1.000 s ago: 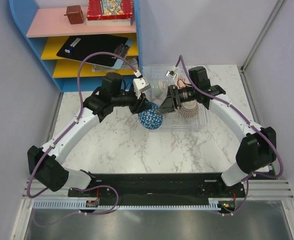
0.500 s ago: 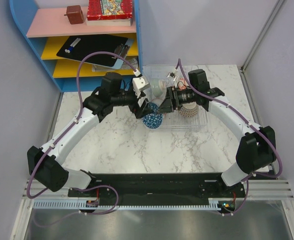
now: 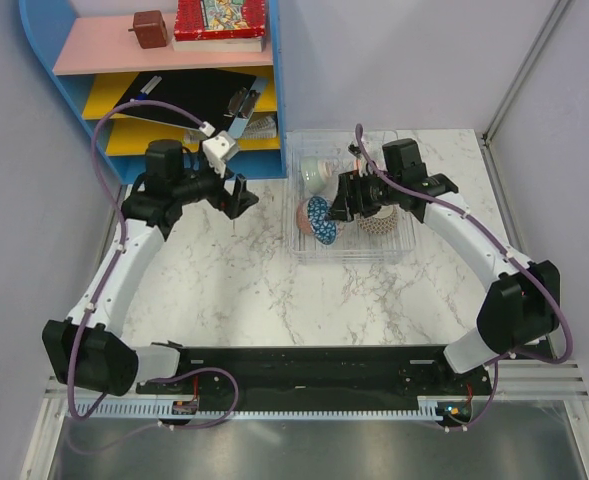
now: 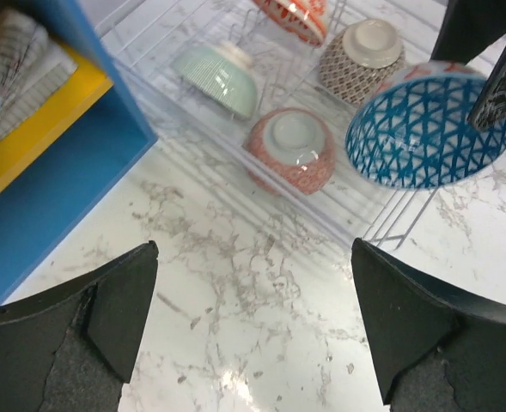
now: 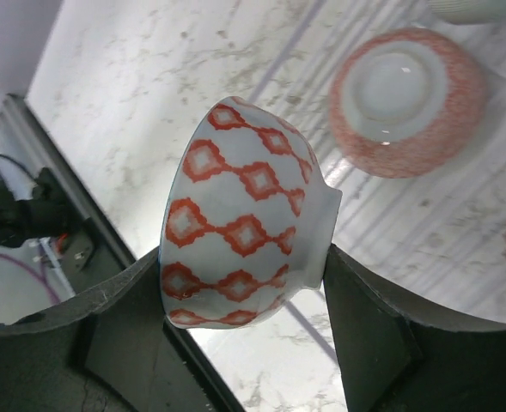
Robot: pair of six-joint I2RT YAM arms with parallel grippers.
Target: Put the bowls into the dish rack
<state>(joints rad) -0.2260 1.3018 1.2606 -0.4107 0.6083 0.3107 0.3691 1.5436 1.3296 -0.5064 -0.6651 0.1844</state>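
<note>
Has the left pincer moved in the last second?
Yes. The left pincer has pulled back to the left, away from the clear dish rack and nearer the blue shelf unit.

White marble tabletop [image 3: 254,290], pale grey walls [image 3: 424,60] — blue shelf unit [image 3: 276,100] back left, pink and yellow shelves

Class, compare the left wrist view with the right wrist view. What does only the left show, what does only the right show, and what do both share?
Left wrist only: the blue shelf, the white bowl with red marks, and the blue lattice inside of the held bowl.
Right wrist only: that bowl's red-diamond outside and its foot, clamped in the right gripper.
Both: the held bowl, the upturned orange-red bowl in the dish rack, and the marble table.
</note>
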